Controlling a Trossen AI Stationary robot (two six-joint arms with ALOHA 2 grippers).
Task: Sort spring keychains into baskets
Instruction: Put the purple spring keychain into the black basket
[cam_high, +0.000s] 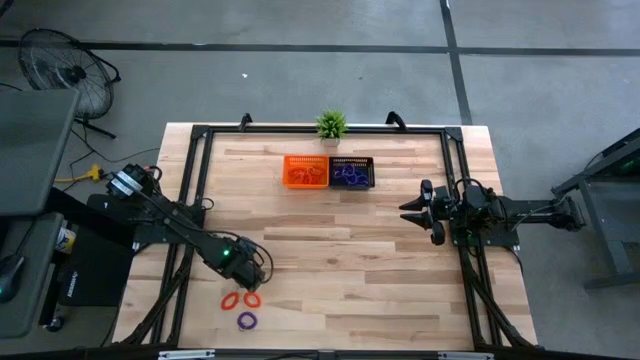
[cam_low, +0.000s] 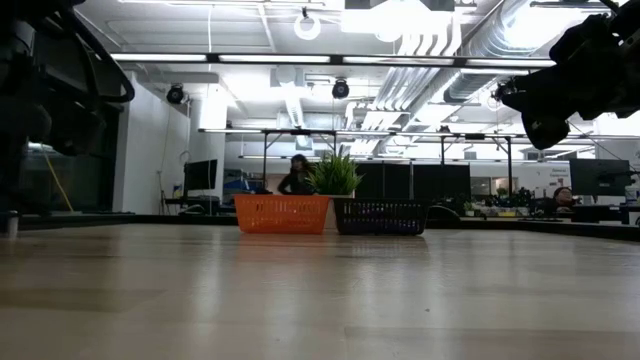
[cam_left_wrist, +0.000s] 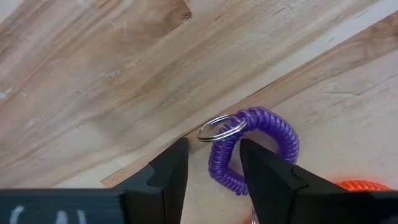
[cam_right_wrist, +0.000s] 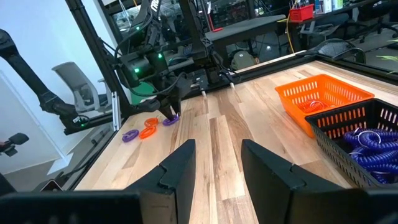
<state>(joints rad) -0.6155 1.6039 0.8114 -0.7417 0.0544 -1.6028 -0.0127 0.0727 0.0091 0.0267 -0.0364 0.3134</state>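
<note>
My left gripper is open and points down over the near left of the table. Its fingers straddle one side of a purple spring keychain, which lies flat on the wood with a metal ring at one end. One finger stands inside the loop and one outside. I see no touch. Two orange keychains and another purple one lie beside it. The orange basket and the black basket stand side by side near the far edge. My right gripper waits open above the right side.
The black basket holds purple keychains, and the orange basket holds orange ones. A small green potted plant stands behind the baskets. A black frame runs along the table's sides. Bare wood lies between the keychains and the baskets.
</note>
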